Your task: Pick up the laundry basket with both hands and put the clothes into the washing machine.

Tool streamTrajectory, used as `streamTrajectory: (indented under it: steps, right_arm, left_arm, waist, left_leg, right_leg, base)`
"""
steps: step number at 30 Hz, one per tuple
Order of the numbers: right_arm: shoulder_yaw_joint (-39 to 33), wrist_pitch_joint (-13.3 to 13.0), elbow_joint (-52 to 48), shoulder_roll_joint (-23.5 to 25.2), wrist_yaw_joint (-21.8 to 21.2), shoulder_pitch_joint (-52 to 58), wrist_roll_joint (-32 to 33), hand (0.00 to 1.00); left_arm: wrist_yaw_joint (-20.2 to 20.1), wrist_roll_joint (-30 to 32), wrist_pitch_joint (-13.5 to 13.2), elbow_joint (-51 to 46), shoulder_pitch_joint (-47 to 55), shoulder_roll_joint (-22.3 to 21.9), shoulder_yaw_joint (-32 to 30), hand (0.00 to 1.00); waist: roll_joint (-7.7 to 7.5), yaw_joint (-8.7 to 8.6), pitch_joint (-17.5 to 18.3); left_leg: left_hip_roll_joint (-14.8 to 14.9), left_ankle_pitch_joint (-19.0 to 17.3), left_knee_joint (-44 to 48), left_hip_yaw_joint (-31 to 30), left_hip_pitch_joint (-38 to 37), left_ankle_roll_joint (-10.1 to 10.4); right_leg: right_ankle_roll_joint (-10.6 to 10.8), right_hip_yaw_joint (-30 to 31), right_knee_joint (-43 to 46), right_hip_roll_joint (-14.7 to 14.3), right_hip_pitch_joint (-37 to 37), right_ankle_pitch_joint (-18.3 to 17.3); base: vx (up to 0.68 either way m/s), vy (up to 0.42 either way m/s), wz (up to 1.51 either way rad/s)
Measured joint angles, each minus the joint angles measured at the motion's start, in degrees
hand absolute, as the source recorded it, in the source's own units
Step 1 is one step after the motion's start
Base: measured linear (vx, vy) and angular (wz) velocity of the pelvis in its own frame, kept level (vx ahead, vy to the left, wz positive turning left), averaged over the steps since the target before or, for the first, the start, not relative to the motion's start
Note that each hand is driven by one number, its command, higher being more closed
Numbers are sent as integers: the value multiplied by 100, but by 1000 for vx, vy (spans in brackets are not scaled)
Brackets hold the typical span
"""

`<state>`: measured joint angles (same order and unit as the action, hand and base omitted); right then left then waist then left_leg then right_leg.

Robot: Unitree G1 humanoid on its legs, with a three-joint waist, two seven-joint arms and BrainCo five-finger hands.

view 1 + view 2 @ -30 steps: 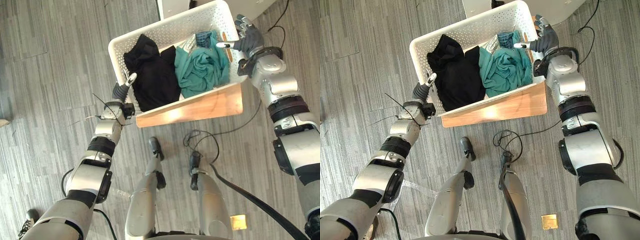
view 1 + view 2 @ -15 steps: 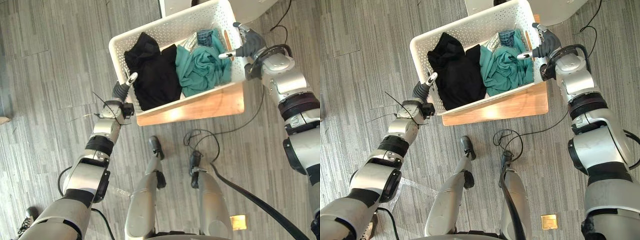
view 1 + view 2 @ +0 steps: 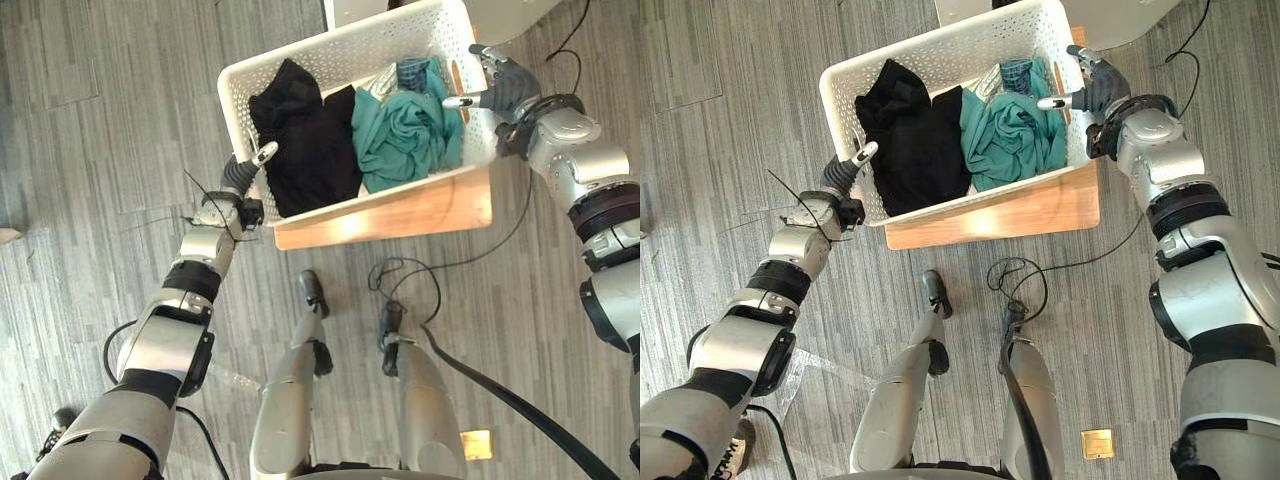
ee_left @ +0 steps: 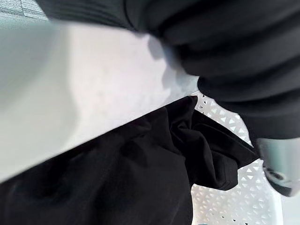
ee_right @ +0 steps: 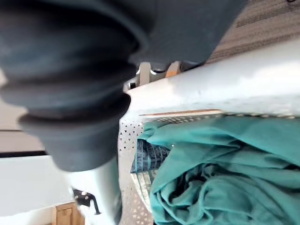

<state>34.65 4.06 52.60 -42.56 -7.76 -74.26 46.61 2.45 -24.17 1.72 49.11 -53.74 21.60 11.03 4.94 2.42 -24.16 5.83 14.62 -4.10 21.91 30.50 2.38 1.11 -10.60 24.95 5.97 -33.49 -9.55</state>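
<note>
Hands (image 3: 243,175) (image 3: 500,88) wide open on laundry basket (image 3: 320,62) walls

Much of the left hand (image 3: 238,178) out of sight beneath the laundry basket (image 3: 330,48) rim.

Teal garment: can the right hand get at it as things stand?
Probably yes: the right hand is open at the laundry basket rim right beside the teal garment, nothing between, but it must move off the rim first.
</note>
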Motion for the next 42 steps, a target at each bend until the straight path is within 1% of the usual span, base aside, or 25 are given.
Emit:
streamTrajectory:
  steps: [3, 8, 10, 18, 23, 24, 25, 26, 28, 29, 30, 32, 33, 34, 35, 37, 40, 42]
  right_arm:
    - [-368, -4, 64, 132, 262, 36, 329, 0]
    - [-981, -11, 110, 344, 446, 35, 364, 0]
    - [-1162, -24, 110, 393, 532, 34, 474, 0]
    - [-1450, -120, 99, 491, 545, 19, 516, 0]
    - [-1438, -126, 83, 488, 522, -14, 487, 0]
    - [-1391, -124, 85, 478, 507, -24, 370, 0]
    - [-1204, -105, 124, 443, 483, -92, 97, 0]
    - [-1080, -97, 164, 415, 458, -140, -39, 0]
    - [-649, 151, 441, 366, 203, -417, -1122, 0]
    - [-540, 201, 518, 366, 142, -460, -1332, 0]
    - [-346, 330, 622, 348, 15, -529, -1727, 0]
    - [-127, 489, 944, 347, -84, -604, -2048, 0]
    - [89, 599, 1110, 317, -218, -631, -2224, 0]
    - [92, 583, 1135, 301, -251, -643, -2266, 0]
    - [151, 644, 1162, 258, -345, -713, -2299, 0]
    - [178, 650, 1255, 196, -397, -752, -2313, 0]
    - [199, 652, 1395, 87, -530, -885, -2246, 0]
    - [211, 653, 1403, 11, -605, -910, -2235, 0]
  left_arm:
    - [-4, -99, -30, -1, -15, 43, 23, 0]
    - [16, -279, -38, -44, -2, 44, 65, 0]
    - [33, -293, -42, -189, 68, 56, 65, 0]
    - [135, -287, -96, -551, 324, 93, 62, 0]
    - [135, -287, -108, -616, 396, 110, 66, 0]
    - [135, -287, -122, -623, 407, 117, 72, 0]
    - [135, -287, -151, -622, 409, 121, 83, 0]
    - [135, -287, -161, -622, 409, 121, 102, 0]
    - [143, -283, -180, -621, 394, 119, 190, 0]
    - [144, -282, -184, -621, 392, 109, 190, 0]
    - [153, -272, -211, -621, 381, 82, 189, 0]
    - [169, -235, -240, -621, 359, 11, 185, 0]
    - [173, -214, -257, -622, 352, -26, 183, 0]
    - [174, -210, -271, -624, 348, -37, 182, 0]
    - [174, -205, -289, -626, 329, -68, 179, 0]
    - [184, -202, -287, -633, 257, -118, 177, 0]
    - [219, -209, -302, -801, 263, -186, 172, 0]
    - [230, -214, -325, -883, 267, -202, 171, 0]
  waist:
    - [1, 5, 0]
    - [7, 19, -3]
    - [8, 21, -4]
    - [44, 31, -21]
    - [70, 32, -26]
    - [72, 31, -27]
    - [88, 24, -27]
    - [104, 21, -22]
    - [162, 20, -11]
    - [165, 20, -10]
    - [167, 20, -8]
    - [170, 45, -7]
    - [173, 59, -5]
    - [175, 61, -4]
    - [179, 83, -1]
    - [181, 140, 0]
    - [183, 148, 2]
    - [182, 151, 2]
  left_leg:
    - [2, 24, 0, 5, 13, -30]
    - [2, 25, 1, -13, 24, -29]
    - [0, 25, 1, -40, 51, -29]
    - [-2, 25, -11, -42, 77, -28]
    - [-2, 25, -11, -42, 78, -28]
    - [-2, 25, -11, -42, 82, -28]
    - [-2, 25, -11, -47, 93, -28]
    - [-3, 25, -11, -56, 104, -28]
    - [-5, 25, -7, -93, 135, -28]
    - [-5, 25, -1, -107, 144, -28]
    - [-4, 25, 7, -141, 168, -28]
    - [-5, 26, 7, -184, 192, -27]
    - [-12, 27, 7, -210, 211, -26]
    - [-15, 28, 7, -220, 223, -24]
    - [-29, 60, 6, -247, 260, 22]
    - [-32, 71, 2, -303, 289, 36]
    - [-85, 69, -26, -392, 393, 36]
    - [-92, 66, -112, -425, 414, 40]
  right_leg:
    - [0, -21, 3, -2, -7, 0]
    - [1, -34, -6, -1, -7, 1]
    - [1, -44, -12, 1, -21, 1]
    - [3, -44, -32, -2, -43, 3]
    - [4, -43, -55, -5, -39, 4]
    - [4, -40, -68, -6, -37, 6]
    - [5, -42, -80, -6, -37, 7]
    - [5, -50, -90, -7, -37, 8]
    - [5, -83, -100, -6, -39, 10]
    - [5, -95, -99, -5, -38, 9]
    - [5, -131, -99, -4, -39, 9]
    - [4, -176, -99, 1, -39, 9]
    - [3, -195, -98, 5, -45, 8]
    - [3, -201, -95, 8, -53, 7]
    - [2, -212, -87, 21, -77, 6]
    - [-3, -238, -75, 23, -102, -4]
    - [-39, -332, 139, 99, -260, -124]
    - [-40, -373, 185, 103, -311, -125]
  base:
    - [0, 0, 0]
    - [2, -4, 1]
    - [10, -12, 2]
    - [0, 0, 0]
    - [0, 0, 0]
    - [0, 0, 0]
    - [0, 0, 0]
    - [8, -11, 5]
    - [6, -9, 7]
    - [13, -16, 10]
    - [16, -16, 9]
    - [22, -15, 11]
    - [21, -9, 10]
    - [19, -4, 9]
    - [9, -3, 7]
    - [-3, -11, 7]
    - [-16, -18, 17]
    - [-6, -3, 12]
